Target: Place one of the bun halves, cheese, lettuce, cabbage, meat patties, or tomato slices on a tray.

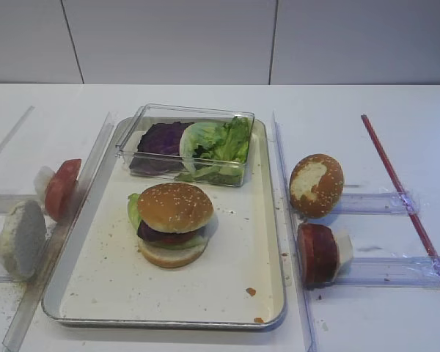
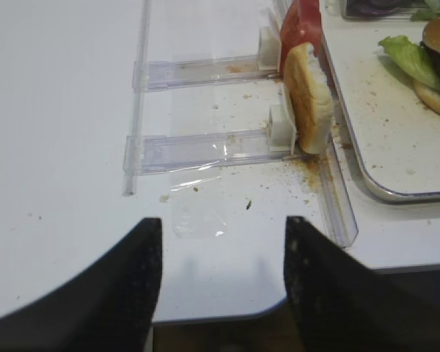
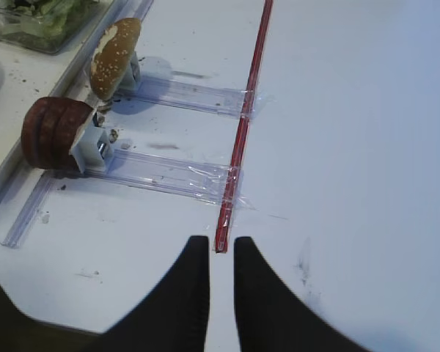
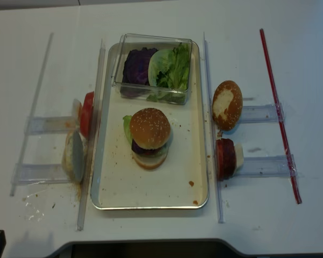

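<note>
Bright, even overhead light; shadows soft, short. White table [image 1: 367, 308] near blown out in both wrist views. Mild glare on clear plastic box [image 1: 185, 144] rim at 12 o'clock. High views slightly soft; wrist foregrounds blurred.

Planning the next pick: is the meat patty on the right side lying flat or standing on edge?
On edge. The meat patty stands upright against a white bracket at the end of a clear rail, outside the tray.

Shiny metal rim edging the matt cream tray [image 1: 268, 242], glossy clear plastic box [image 1: 187, 117] catching light, smooth white table [image 1: 367, 315] showing crumbs, sesame-seeded bun top [image 1: 174, 206] looking rough
</note>
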### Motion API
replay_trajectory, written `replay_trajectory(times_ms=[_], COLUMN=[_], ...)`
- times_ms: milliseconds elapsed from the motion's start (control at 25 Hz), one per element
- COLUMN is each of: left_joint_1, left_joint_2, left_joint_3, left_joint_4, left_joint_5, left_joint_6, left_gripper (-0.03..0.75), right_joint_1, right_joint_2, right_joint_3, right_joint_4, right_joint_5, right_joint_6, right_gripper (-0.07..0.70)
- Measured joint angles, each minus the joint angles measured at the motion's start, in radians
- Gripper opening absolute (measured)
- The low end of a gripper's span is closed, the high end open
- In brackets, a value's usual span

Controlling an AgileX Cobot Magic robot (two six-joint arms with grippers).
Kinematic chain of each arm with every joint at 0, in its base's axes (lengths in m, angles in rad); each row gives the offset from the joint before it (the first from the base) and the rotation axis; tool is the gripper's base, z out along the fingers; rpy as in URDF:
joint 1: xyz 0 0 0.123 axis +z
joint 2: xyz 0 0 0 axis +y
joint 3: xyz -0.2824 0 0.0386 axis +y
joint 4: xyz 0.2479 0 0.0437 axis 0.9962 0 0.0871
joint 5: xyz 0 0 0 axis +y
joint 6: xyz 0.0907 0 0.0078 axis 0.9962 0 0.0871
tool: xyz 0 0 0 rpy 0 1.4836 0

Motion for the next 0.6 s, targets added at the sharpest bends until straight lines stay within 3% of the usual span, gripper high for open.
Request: replay_trajectory(times_ms=[600], left_joint_1=[0.0], left_joint_2=[0.0], left_joint_3=[0.0], left_joint_4=[0.0], left_joint_5=[0.0], left_joint_6=[0.0], left_gripper=[0.358], right_joint_1=[0.0], right_joint_2=[0.0], right_joint_3=[0.0], right_joint_4=[0.0], right_joint_5=[0.0], right_joint_6=[0.0], right_gripper=[0.122])
